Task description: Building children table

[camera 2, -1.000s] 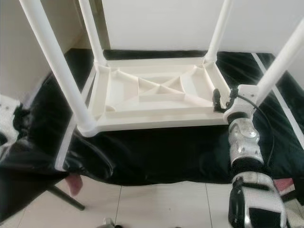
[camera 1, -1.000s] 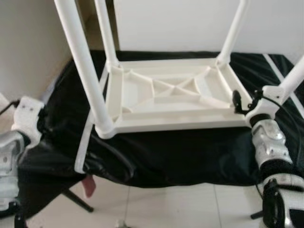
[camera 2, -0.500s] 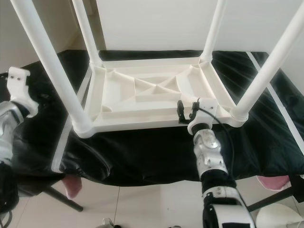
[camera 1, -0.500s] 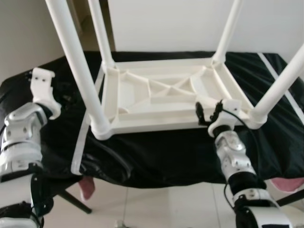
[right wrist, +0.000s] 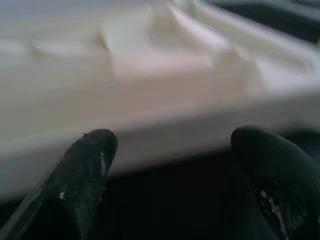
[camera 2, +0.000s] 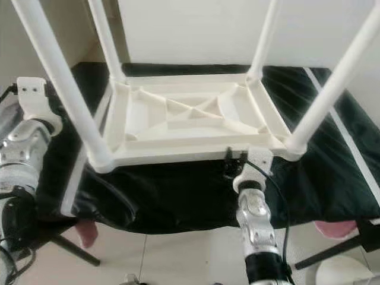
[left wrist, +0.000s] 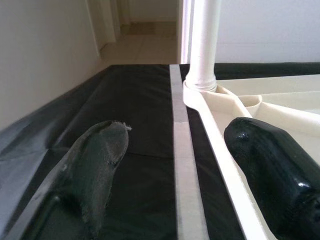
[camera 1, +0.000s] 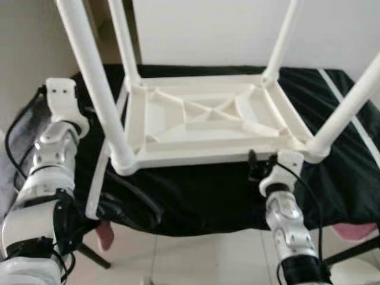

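The white table (camera 1: pixel 208 119) lies upside down on a black cloth (camera 1: pixel 196 196), legs up, probably so its legs can be fitted. The right gripper (right wrist: pixel 170 165), fingers spread, faces its near edge, probably to grasp it. The left gripper (left wrist: pixel 175 165), also spread, waits beside the left edge.

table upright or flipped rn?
Flipped: the white table lies top-down on the black cloth, ribbed underside showing, legs pointing up.

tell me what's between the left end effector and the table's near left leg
Only black cloth and a grey strip along the white table; the left wrist view shows the left end effector open.
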Robot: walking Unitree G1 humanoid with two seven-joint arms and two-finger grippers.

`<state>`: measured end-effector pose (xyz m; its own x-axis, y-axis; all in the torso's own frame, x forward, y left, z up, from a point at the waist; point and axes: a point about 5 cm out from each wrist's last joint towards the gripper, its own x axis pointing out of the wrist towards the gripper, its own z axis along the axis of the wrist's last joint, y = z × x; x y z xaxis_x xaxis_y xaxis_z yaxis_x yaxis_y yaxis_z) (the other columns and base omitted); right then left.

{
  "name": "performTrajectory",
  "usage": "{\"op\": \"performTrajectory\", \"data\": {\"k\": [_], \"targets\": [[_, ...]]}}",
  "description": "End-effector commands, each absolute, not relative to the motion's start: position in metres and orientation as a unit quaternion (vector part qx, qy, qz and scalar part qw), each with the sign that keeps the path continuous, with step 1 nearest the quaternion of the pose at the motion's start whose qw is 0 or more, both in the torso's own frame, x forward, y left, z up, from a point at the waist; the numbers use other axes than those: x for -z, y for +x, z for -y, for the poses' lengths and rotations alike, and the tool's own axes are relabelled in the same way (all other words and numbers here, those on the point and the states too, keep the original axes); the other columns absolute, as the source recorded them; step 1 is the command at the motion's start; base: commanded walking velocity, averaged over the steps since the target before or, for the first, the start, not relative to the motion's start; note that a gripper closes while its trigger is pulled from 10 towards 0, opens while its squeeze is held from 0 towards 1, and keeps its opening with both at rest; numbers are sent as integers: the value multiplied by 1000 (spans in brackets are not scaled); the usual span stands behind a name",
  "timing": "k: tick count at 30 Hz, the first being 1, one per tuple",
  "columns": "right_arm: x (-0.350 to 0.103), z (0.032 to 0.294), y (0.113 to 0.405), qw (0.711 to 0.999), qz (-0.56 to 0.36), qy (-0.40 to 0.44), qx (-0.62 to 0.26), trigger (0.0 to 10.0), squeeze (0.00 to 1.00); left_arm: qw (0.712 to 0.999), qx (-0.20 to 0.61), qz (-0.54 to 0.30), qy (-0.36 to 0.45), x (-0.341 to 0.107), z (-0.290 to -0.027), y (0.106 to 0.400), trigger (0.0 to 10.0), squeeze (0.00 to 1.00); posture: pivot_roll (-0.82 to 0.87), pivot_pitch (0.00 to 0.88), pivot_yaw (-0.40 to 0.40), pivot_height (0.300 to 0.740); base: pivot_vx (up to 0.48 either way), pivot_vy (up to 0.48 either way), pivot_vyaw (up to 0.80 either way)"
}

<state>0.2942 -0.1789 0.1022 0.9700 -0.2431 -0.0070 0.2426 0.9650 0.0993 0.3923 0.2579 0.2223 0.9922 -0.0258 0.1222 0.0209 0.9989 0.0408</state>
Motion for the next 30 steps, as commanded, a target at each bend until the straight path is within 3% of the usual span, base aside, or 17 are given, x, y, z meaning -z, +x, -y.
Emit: {"op": "performTrajectory", "data": {"k": [1, 3, 8, 18, 23, 30], "targets": [[-92, 183, 288, 989, -23, 47, 137, 10000, 0, 995, 57, 77, 0, -225, -249, 394, 10000, 0, -84, 66, 2, 740, 0, 0, 0], [-91, 181, 283, 989, -28, 43, 136, 10000, 0, 988, 123, 91, -21, -223, -237, 393, 10000, 0, -98, 68, 8, 740, 0, 0, 0], [-91, 180, 279, 988, -39, 43, 140, 10000, 0, 976, 192, 101, -22, -219, -223, 390, 10000, 0, -102, 68, 12, 740, 0, 0, 0], [-106, 198, 306, 987, -45, 17, 155, 10000, 0, 920, 373, 114, -42, -189, -171, 359, 10000, 0, -78, 62, -1, 740, 0, 0, 0], [-110, 196, 314, 988, -41, 12, 146, 10000, 0, 911, 396, 105, -42, -179, -162, 348, 10000, 0, -78, 62, -1, 740, 0, 0, 0], [-111, 188, 329, 991, -57, 13, 121, 10000, 0, 874, 476, 70, -72, -161, -121, 308, 10000, 0, -41, 54, -19, 740, 0, 0, 0]]}}
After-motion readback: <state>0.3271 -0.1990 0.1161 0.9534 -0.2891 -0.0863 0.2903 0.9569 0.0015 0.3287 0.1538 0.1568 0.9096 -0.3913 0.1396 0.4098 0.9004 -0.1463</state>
